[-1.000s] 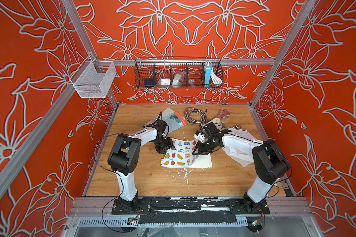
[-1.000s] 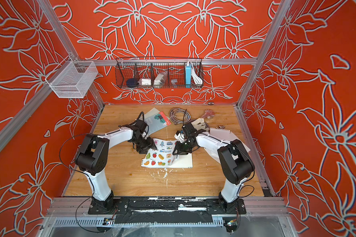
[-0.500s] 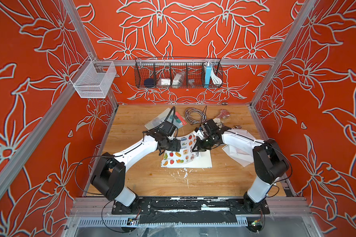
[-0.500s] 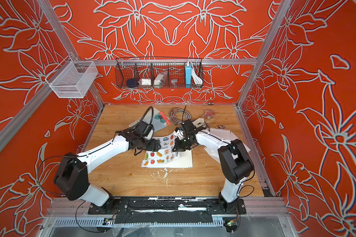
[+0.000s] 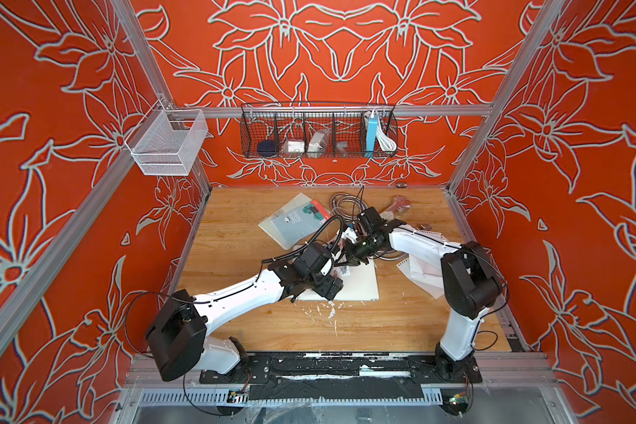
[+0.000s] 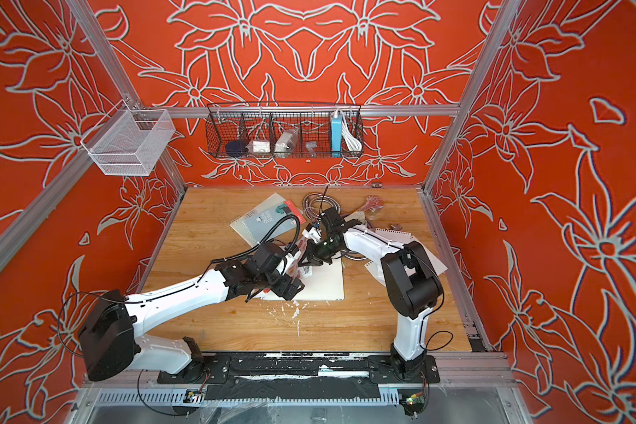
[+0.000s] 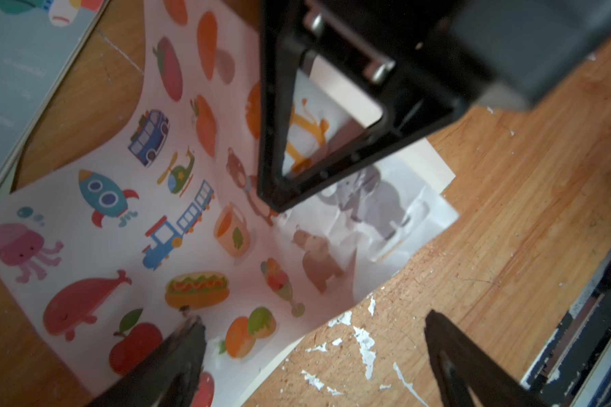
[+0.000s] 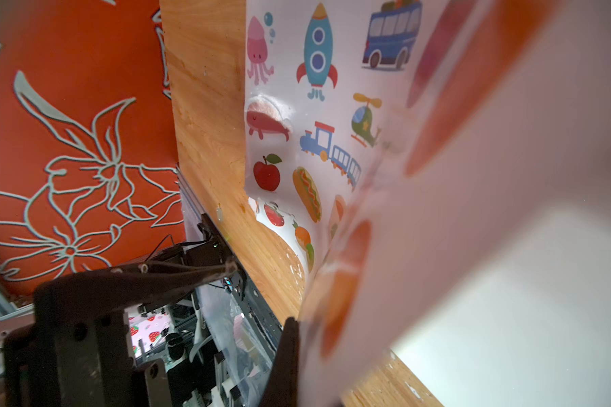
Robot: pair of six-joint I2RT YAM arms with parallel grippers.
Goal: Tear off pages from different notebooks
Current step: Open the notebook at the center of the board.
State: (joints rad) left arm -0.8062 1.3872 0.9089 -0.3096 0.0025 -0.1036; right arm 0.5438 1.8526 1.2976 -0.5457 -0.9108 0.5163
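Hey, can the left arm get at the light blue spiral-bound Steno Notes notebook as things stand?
Probably yes. The light blue spiral-bound notebook lies flat and uncovered on the wooden table, just beyond the left hand, which is open and empty. Nothing seems to stand between them.

Picture notebook (image 5: 360, 282) sat at centre of table (image 5: 232, 257), white page up. Right gripper (image 5: 350, 260) was clamped on its lifted cover at its 1 o'clock corner. Left gripper (image 5: 330, 289) hung over its 9 o'clock edge. Steno notebook (image 5: 291, 224) lay at 11, loose pages (image 5: 420, 274) at 3.
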